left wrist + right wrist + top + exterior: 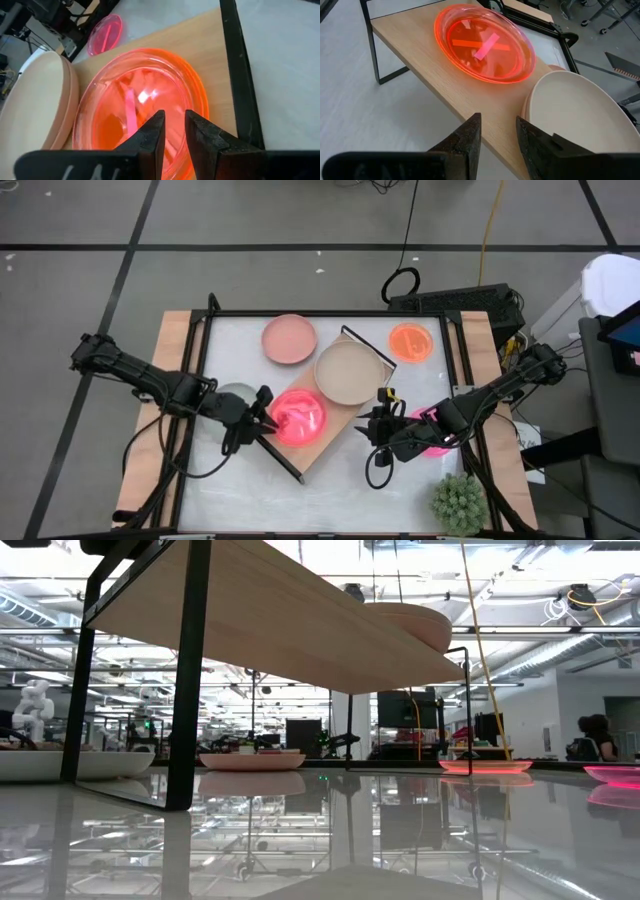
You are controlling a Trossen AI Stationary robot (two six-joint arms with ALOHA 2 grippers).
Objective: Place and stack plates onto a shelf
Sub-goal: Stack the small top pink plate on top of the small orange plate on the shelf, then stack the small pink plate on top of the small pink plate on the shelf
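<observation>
High view, shelf: the shelf (pixel 322 442) lay diagonally in the middle of the white surface (pixel 330 500), black frame ends at both short sides.
High view, plates on shelf: a neon pink plate (pixel 299 417) lay on the lower part of the board, a beige plate (pixel 350 372) on the upper part, close beside each other.
High view, plates around: a dusty pink plate (pixel 290 339) and an orange plate (pixel 410 341) lay on the surface behind the shelf; a pale grey plate (pixel 236 393) was partly hidden under the left arm; a small pink plate (pixel 432 432) was partly covered by the right arm.
High view, other: a spiky green plant (pixel 460 502) stood at the near right corner.
Low view: the shelf board filled the top, with the beige plate on it; the frame legs stood in front of the plates behind.
Left wrist view: the left gripper (pixel 173 131) was at the rim of the neon pink plate, fingers slightly apart, holding nothing.
Right wrist view: the right gripper (pixel 498 133) hung over the shelf edge, fingers apart and empty.
</observation>
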